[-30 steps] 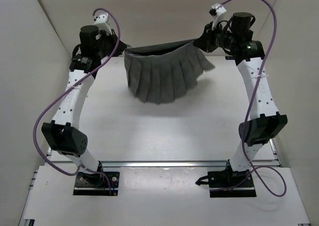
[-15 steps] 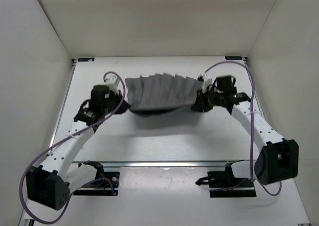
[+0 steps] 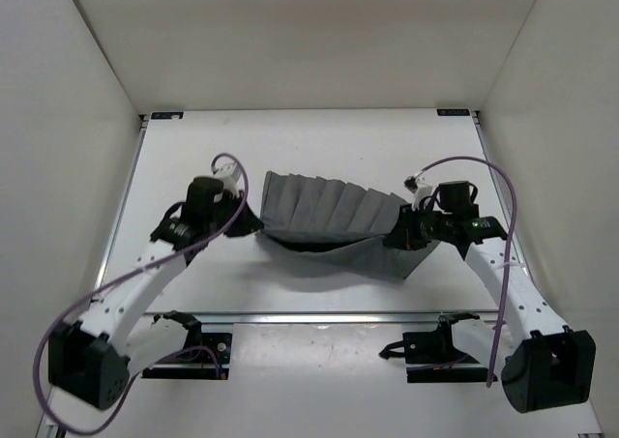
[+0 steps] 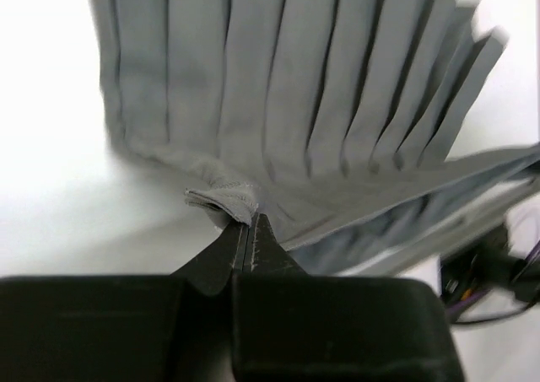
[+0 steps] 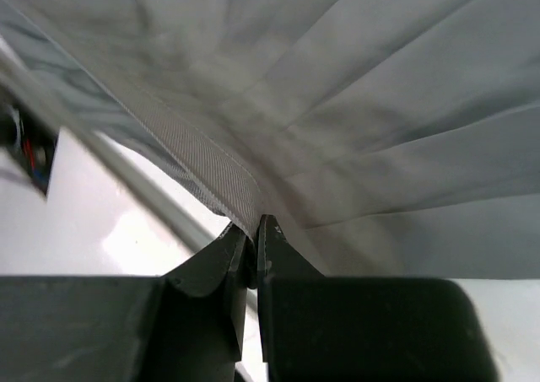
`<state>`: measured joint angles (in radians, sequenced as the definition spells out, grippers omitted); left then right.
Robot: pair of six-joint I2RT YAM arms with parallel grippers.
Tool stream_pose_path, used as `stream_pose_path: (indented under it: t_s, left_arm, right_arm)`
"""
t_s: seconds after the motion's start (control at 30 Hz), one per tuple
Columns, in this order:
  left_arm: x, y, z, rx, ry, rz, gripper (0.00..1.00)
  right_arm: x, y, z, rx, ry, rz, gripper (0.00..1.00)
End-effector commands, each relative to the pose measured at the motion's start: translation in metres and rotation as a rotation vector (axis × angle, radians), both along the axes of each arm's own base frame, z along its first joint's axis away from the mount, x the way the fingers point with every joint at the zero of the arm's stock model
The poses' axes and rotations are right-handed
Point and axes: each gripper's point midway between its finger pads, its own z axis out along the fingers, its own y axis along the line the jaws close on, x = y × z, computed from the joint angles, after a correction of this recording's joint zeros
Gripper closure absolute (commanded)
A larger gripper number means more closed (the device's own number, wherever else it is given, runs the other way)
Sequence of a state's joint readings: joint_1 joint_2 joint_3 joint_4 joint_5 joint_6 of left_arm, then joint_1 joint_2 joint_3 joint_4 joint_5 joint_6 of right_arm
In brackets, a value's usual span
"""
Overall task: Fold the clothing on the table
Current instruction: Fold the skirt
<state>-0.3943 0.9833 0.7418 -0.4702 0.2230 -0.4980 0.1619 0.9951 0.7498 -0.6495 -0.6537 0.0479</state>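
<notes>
No word, label or number can be read anywhere — the clothing and the table show only plain surfaces.

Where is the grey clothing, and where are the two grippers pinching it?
clothing [image 3: 324, 209], top view, middle of its pleated grey panel.
left gripper [image 4: 249, 223], left wrist view, between the fingertips shut on a bunched edge.
right gripper [image 5: 252, 227], right wrist view, between the fingertips shut on the stitched band.

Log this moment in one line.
left claw: shut on clothing | right claw: shut on clothing | clothing: stretched between them over table
</notes>
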Motion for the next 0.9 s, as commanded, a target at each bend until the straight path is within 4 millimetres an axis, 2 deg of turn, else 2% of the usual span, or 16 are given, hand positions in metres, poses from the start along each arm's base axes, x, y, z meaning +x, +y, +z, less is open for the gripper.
stream_pose_path:
  t_s: [0.0,0.03,0.1,0.13,0.17,0.2,0.23,0.27,0.3,0.4,0.43,0.5,0.53,0.6,0.7,0.87]
  left_arm:
    - [0.072,-0.027,0.073,-0.045,-0.185,0.005,1.00]
    - [0.083,-0.035,0.082,-0.051,-0.202,-0.010,1.00]
    - [0.137,-0.055,0.081,-0.033,-0.188,-0.003,1.00]
    - [0.151,-0.060,0.083,-0.041,-0.197,-0.016,0.92]
    - [0.178,-0.072,0.075,-0.059,-0.192,-0.038,0.46]
    - [0.198,-0.075,0.058,-0.066,-0.167,-0.031,0.32]
    - [0.210,-0.078,0.060,-0.120,-0.183,-0.058,0.32]
    - [0.216,-0.086,0.047,-0.189,-0.139,-0.076,0.28]
    - [0.220,-0.079,0.028,-0.217,-0.088,-0.057,0.20]
    - [0.220,-0.073,0.014,-0.232,-0.118,-0.054,0.19]
    - [0.219,-0.072,0.007,-0.203,-0.115,-0.040,0.06]
    - [0.219,-0.066,-0.004,-0.099,-0.127,-0.028,0.01]
    - [0.224,-0.064,-0.008,-0.046,-0.148,-0.022,0.01]
    - [0.222,-0.058,-0.020,0.037,-0.114,-0.017,0.01]
    - [0.221,-0.052,-0.036,0.111,-0.093,-0.008,0.01]
    - [0.214,-0.032,-0.063,0.291,-0.034,0.014,0.08]
  right_arm:
    - [0.047,-0.022,0.028,-0.006,-0.093,-0.134,1.00]
    - [0.060,-0.031,0.033,0.008,-0.101,-0.198,0.99]
    - [0.085,-0.045,0.017,-0.029,-0.089,-0.292,1.00]
    - [0.098,-0.048,0.009,-0.027,-0.060,-0.342,1.00]
    - [0.114,-0.055,0.011,-0.019,-0.080,-0.392,1.00]
    - [0.132,-0.065,0.005,-0.016,-0.086,-0.449,1.00]
    - [0.138,-0.067,-0.009,0.014,-0.022,-0.477,1.00]
    - [0.151,-0.068,0.002,0.042,-0.058,-0.473,1.00]
    - [0.157,-0.068,-0.015,0.027,-0.006,-0.470,1.00]
    - [0.183,-0.067,-0.028,-0.008,0.029,-0.448,1.00]
    - [0.192,-0.066,-0.027,-0.023,0.020,-0.434,1.00]
    - [0.207,-0.071,-0.024,-0.043,0.000,-0.455,1.00]
    - [0.209,-0.071,-0.027,-0.052,0.012,-0.458,0.95]
    - [0.219,-0.074,-0.024,-0.069,0.005,-0.478,0.67]
    - [0.220,-0.083,-0.015,-0.107,-0.020,-0.524,0.50]
    - [0.199,-0.101,0.005,-0.159,-0.024,-0.628,0.48]
